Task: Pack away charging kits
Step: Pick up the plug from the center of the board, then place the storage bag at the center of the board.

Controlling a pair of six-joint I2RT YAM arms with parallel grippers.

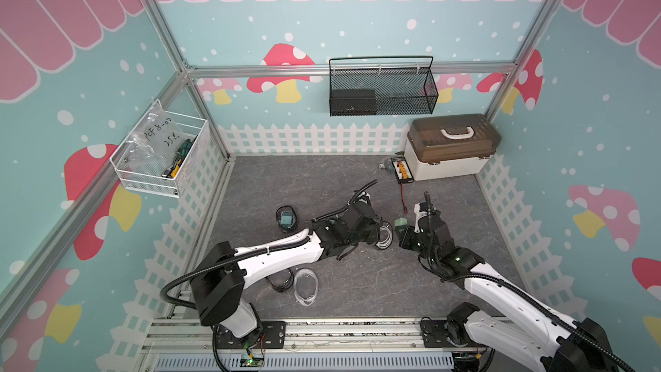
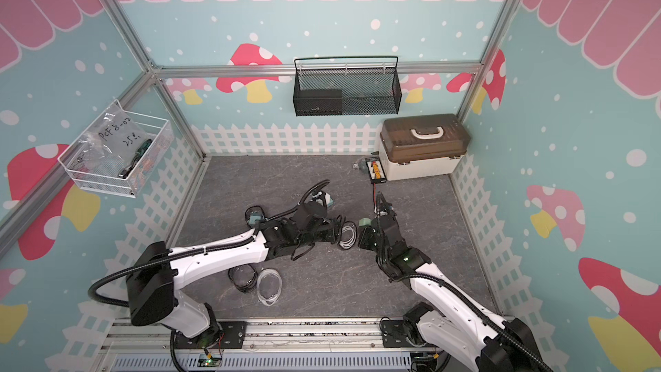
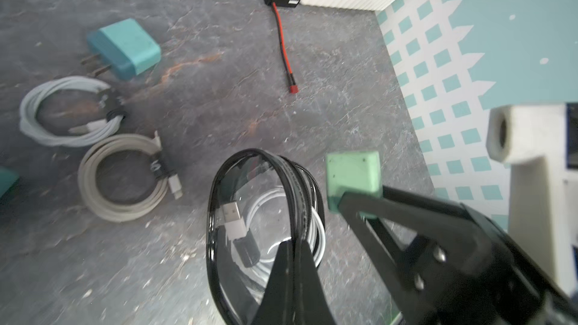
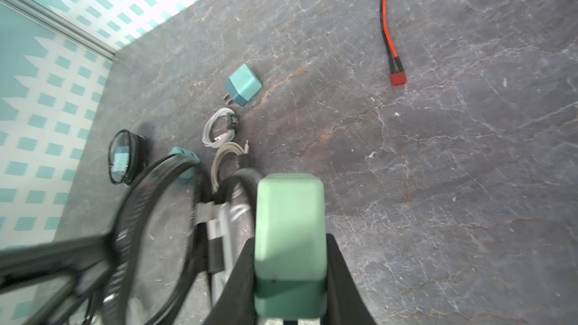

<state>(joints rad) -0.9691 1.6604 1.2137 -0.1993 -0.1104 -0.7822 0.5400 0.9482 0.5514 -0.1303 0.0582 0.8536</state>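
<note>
My right gripper (image 4: 289,245) clamps the green charger (image 4: 289,211) across its flat sides: light, rigid, probably slippery. My left gripper (image 3: 295,245) pinches the floppy pouch (image 3: 259,173) by its rim, just beside it.

Robot lab test cell, aluminium extrusion frame (image 1: 221,71), printed mushroom backdrop panels (image 1: 284,66), left arm (image 1: 279,255) and right arm (image 1: 500,291) bolted to base rail (image 1: 357,334)

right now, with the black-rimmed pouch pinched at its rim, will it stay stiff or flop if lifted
The black-rimmed pouch forms an open oval though the left gripper pinches one spot, so its rim is probably semi-stiff. Its clear walls look thin, likely floppy. The coiled cable inside should weigh it down.
</note>
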